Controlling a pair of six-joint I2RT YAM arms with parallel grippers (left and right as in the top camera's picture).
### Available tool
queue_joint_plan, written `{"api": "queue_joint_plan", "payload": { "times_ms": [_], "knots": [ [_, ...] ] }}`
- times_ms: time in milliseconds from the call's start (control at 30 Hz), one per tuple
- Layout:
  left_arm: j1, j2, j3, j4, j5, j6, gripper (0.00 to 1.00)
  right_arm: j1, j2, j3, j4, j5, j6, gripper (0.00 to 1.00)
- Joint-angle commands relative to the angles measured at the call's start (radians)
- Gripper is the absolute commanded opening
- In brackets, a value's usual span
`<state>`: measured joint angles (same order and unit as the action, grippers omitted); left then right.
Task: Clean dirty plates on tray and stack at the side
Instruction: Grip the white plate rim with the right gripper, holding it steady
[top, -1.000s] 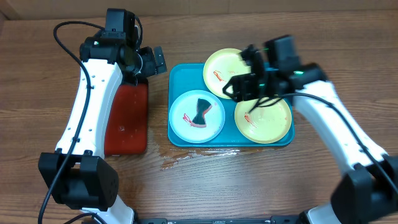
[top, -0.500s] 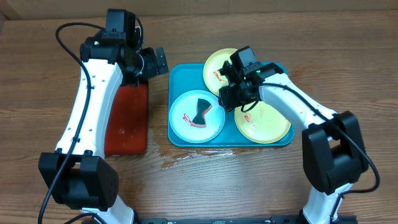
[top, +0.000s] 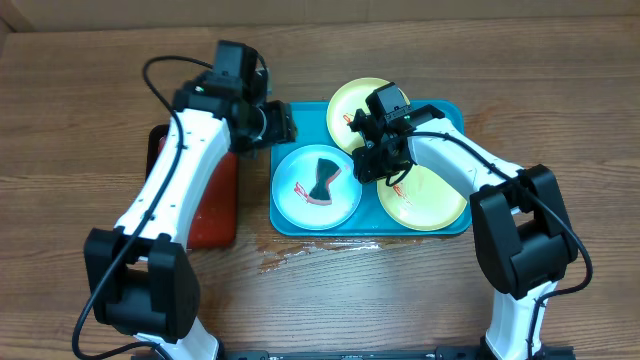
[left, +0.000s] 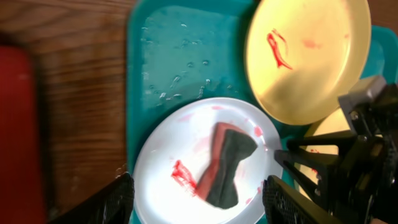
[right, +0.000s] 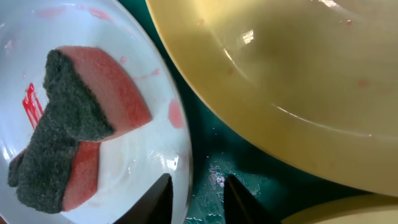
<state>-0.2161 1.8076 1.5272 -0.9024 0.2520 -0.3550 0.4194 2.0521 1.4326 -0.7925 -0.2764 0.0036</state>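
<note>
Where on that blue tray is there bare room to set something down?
Only the wet back-left corner of the tray, between the white plate and the rear yellow plate. Elsewhere plates crowd it, with the right gripper at the white plate's rim.

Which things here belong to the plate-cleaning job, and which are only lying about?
Job: blue tray, white plate, back yellow plate, front yellow plate, sponge.
Lying about: red tray, spilled water.

Right arm (top: 455, 155) hides part of both yellow plates (top: 432, 203).
</note>
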Motion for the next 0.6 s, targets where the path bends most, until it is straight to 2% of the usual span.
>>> {"api": "queue_joint_plan", "payload": {
  "times_ms": [0, 233, 333, 567],
  "knots": [
    [-0.042, 0.005, -0.07, 0.058, 0.052, 0.019, 0.66, -0.002, 0.025, 0.02, 0.006, -0.013, 0.0, 0.25],
    [-0.122, 0.011, -0.195, 0.212, 0.052, 0.018, 0.54, -0.003, 0.025, 0.02, 0.014, -0.013, 0.016, 0.11],
    [-0.153, 0.027, -0.225, 0.257, 0.047, 0.018, 0.5, -0.003, 0.025, 0.02, 0.015, -0.013, 0.019, 0.1],
    [-0.192, 0.084, -0.237, 0.283, 0.004, -0.008, 0.49, -0.003, 0.025, 0.02, 0.024, -0.013, 0.023, 0.1]
  ]
}}
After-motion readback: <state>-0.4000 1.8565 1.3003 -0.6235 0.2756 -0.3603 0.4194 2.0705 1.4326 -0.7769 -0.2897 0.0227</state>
